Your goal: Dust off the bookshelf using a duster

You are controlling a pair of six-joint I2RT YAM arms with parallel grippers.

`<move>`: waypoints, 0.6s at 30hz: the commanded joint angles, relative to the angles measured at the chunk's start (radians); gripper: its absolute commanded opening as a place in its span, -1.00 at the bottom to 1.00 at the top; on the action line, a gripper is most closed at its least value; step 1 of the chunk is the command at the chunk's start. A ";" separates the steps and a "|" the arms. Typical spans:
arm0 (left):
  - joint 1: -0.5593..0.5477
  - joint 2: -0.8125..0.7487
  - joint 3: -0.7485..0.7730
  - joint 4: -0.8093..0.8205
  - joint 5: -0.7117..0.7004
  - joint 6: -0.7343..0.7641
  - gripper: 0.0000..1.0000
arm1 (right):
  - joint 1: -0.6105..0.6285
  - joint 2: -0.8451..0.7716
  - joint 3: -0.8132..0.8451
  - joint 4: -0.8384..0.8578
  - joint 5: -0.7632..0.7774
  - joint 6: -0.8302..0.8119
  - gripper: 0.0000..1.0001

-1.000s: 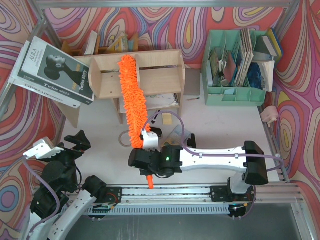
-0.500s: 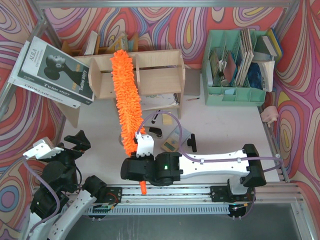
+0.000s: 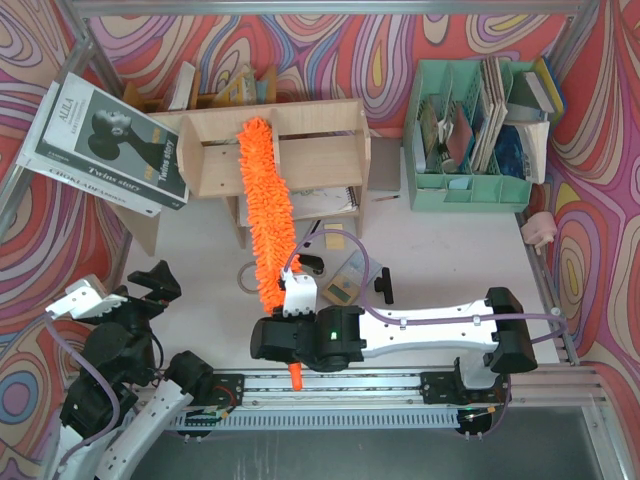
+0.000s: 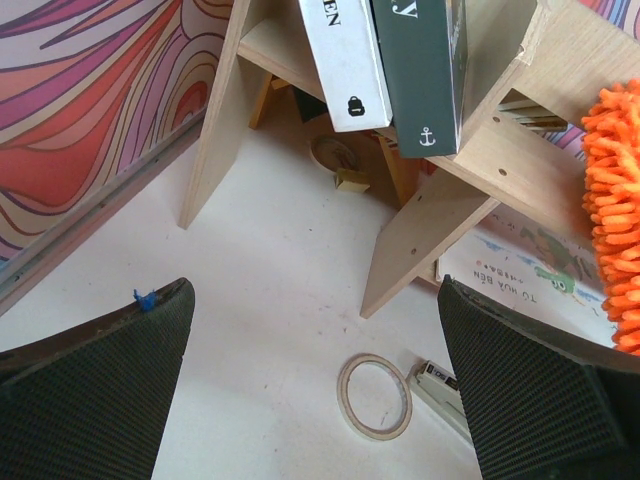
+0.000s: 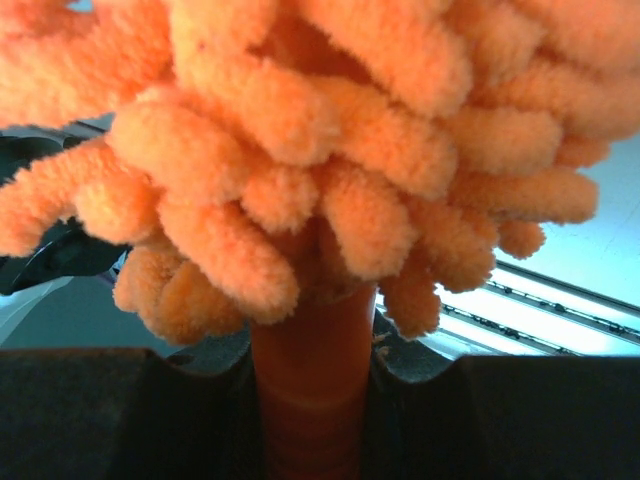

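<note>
The plywood bookshelf (image 3: 310,160) stands at the back centre; its leg and shelf show in the left wrist view (image 4: 440,210). The orange fluffy duster (image 3: 262,205) lies across the shelf's top, its tip near the back edge, its handle end poking out below the right wrist. It fills the right wrist view (image 5: 320,150). My right gripper (image 3: 293,312) is shut on the duster's handle (image 5: 312,380). My left gripper (image 4: 320,400) is open and empty, raised at the near left (image 3: 150,285), apart from the shelf.
A large book (image 3: 105,145) leans on the shelf's left end. A mint-green organiser (image 3: 480,135) stands at back right. A tape ring (image 4: 375,395) and small items (image 3: 345,280) lie on the table in front of the shelf. A darker rack (image 3: 215,90) stands behind.
The duster swung left along the shelf top with its tip reaching further back, then came back right and nearer. The right wrist moved with it. The left arm has not moved.
</note>
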 commanded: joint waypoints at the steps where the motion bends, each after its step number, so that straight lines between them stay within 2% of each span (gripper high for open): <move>1: 0.004 -0.018 0.011 -0.002 -0.012 -0.006 0.97 | -0.037 -0.019 -0.030 0.045 -0.017 0.035 -1.00; 8: 0.005 -0.019 0.010 0.001 -0.013 -0.004 0.96 | -0.045 -0.016 -0.012 0.043 -0.009 0.017 -1.00; 14: 0.004 -0.018 0.008 0.000 -0.012 -0.003 0.97 | -0.046 0.051 0.078 0.111 -0.059 -0.135 -1.00; 18: 0.005 -0.016 0.009 0.000 -0.013 -0.004 0.97 | -0.046 0.146 0.189 0.073 -0.101 -0.208 -1.00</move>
